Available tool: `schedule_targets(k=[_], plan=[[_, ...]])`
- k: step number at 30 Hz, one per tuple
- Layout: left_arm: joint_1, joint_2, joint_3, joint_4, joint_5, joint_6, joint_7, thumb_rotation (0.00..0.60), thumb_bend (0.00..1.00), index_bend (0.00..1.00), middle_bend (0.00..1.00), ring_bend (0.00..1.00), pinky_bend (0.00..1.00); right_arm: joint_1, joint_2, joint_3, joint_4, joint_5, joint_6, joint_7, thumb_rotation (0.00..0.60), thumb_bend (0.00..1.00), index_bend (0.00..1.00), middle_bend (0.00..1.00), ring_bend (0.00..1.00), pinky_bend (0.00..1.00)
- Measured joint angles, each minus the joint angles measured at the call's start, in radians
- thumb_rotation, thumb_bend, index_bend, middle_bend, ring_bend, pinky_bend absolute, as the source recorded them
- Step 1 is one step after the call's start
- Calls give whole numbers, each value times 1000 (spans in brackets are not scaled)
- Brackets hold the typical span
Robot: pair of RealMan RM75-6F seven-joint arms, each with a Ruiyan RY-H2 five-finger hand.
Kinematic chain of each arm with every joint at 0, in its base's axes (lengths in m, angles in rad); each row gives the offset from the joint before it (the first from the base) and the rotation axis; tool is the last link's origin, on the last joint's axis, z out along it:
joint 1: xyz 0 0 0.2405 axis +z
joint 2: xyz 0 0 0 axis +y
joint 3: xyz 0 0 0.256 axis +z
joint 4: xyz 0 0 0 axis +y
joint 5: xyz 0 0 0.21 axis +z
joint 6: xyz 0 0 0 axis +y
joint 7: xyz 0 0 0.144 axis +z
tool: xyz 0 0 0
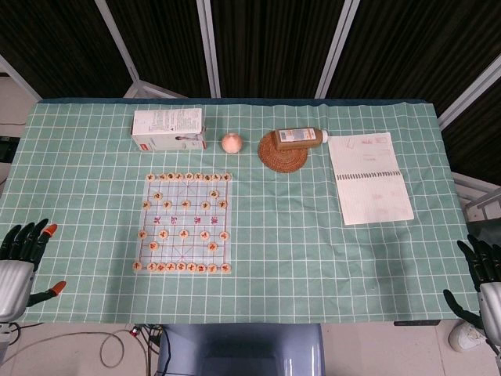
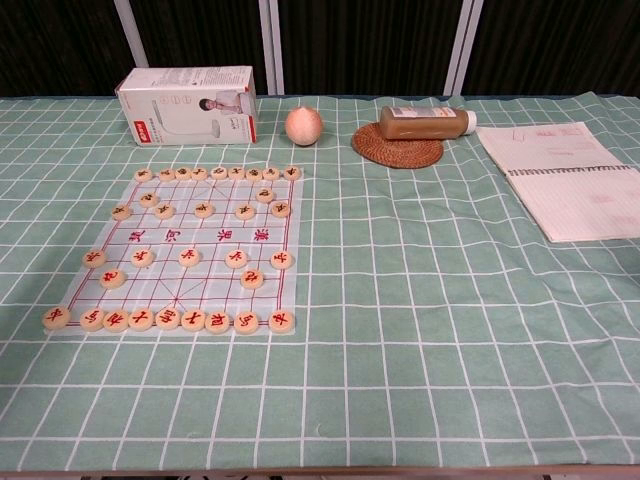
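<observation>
The chess board (image 1: 185,223), set with round pieces (image 1: 180,267), lies on the bench's checked cloth (image 1: 297,251) left of centre. Left hand (image 1: 19,266) and right hand (image 1: 481,278) sit at the near corners, well apart from it, fingers spread, holding nothing.

head looks down; chest nearer, both share chessboard (image 1: 185,223).

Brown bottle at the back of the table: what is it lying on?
The brown bottle lies on its side on a round woven coaster, its white cap toward the notebook. The coaster's rim shows in front of the bottle; the part beneath the bottle is covered.
</observation>
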Motion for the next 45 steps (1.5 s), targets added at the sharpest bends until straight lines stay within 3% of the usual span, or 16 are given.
schedule_targets(k=[42, 45], plan=[[-6, 3, -2, -31, -27, -27, 33, 600, 0, 0, 0, 0, 0, -2, 16, -13, -5, -4, -8, 53, 600, 368, 0, 0, 0, 0], [-12, 8, -5, -40, -35, -37, 47, 600, 0, 0, 8, 13, 61, -2, 17, -13, -7, -2, -10, 55, 600, 369, 0, 0, 0, 0]])
